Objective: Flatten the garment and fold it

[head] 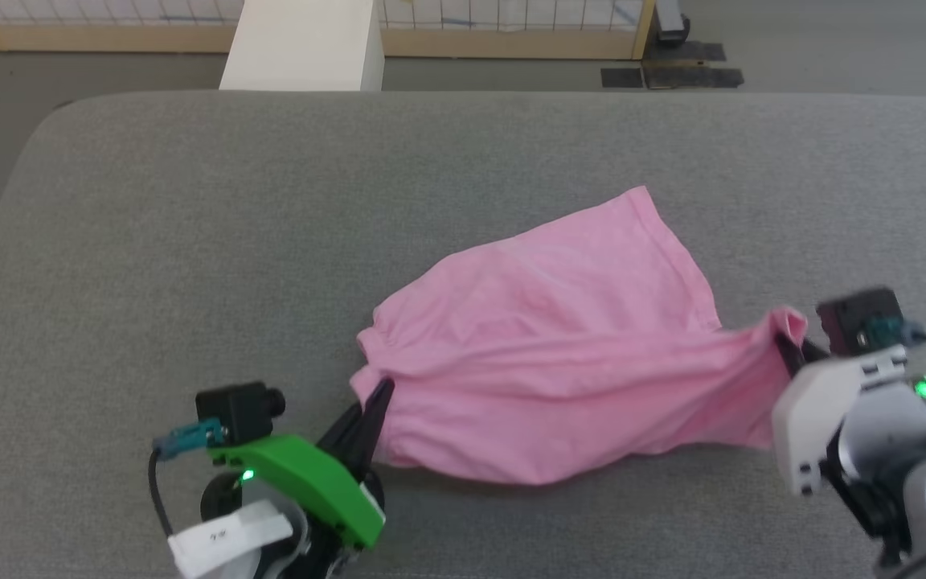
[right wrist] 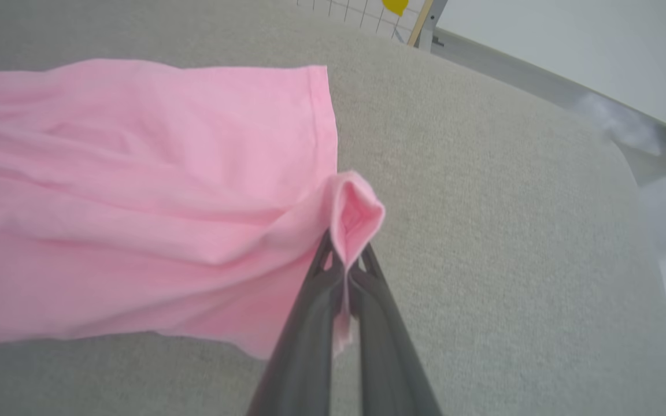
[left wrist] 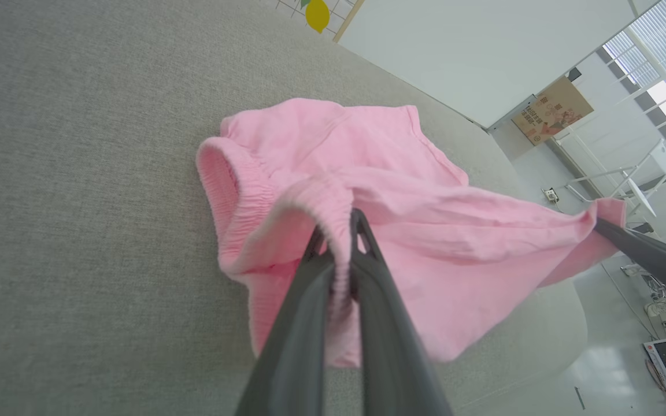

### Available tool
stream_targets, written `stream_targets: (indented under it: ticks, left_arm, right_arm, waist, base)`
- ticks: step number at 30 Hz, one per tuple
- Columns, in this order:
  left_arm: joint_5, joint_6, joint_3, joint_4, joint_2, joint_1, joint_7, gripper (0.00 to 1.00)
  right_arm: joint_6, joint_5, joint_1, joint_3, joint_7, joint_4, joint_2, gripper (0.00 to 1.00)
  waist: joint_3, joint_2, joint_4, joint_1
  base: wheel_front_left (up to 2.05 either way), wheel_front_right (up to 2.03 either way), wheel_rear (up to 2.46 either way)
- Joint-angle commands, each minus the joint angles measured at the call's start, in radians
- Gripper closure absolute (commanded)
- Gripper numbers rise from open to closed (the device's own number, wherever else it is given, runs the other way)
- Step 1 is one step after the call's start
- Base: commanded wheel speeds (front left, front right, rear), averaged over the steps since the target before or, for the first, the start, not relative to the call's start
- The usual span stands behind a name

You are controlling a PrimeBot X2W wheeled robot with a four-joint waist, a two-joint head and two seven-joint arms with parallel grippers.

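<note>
From the head: pink garment (head: 551, 346) wrinkled on the grey table (head: 190, 241), right of the middle, drawn out sideways between two grips. At its left end, left gripper (head: 379, 392), jaws pinched narrow on the gathered edge. At its right end, right gripper (head: 786, 344), jaws closed on a small folded corner. Beyond the far edge, a white post (head: 302, 44). From the left wrist: left gripper (left wrist: 339, 231) with jaws clamped tight on the elastic waistband (left wrist: 229, 190), the ruffled band looped open to the left of the fingers. Garment (left wrist: 425, 260) spread away across the table (left wrist: 78, 202), its far corner caught by the right gripper (left wrist: 602, 224), the span toward that grip lifted off the surface. From the right wrist: right gripper (right wrist: 346, 257) with jaws shut on a doubled fold of cloth poking up past the tips. Garment (right wrist: 136, 190) lying to the left on the table (right wrist: 512, 231), hem (right wrist: 320, 115) straight along its right side, long creases running toward the grip.
</note>
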Motion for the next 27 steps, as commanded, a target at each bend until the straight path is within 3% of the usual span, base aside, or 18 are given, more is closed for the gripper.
stream_targets:
  ticks: [1, 15, 27]
  left_arm:
    - [0.02, 0.002, 0.003, 0.019, -0.012, -0.042, -0.011, 1.0]
    - [0.07, 0.042, 0.021, 0.292, -0.124, -0.35, -0.075, 1.0]
    - [0.095, 0.033, -0.03, 0.427, -0.163, -0.468, -0.055, 1.0]
  right_arm:
    - [-0.002, -0.008, -0.059, 0.015, -0.016, 0.032, -0.01, 1.0]
    - [-0.002, -0.044, -0.569, 0.097, -0.12, 0.518, -0.042, 1.0]
    - [-0.002, -0.092, -0.807, 0.148, -0.065, 0.835, -0.044, 1.0]
  waist:
    - [0.02, -0.0001, 0.017, 0.0001]
    - [0.187, -0.0001, 0.086, 0.0001]
    - [0.304, -0.0001, 0.144, 0.0001]
  base:
    - [0.0, 0.0, 0.0]
    - [0.0, 0.0, 0.0]
    - [0.0, 0.0, 0.0]
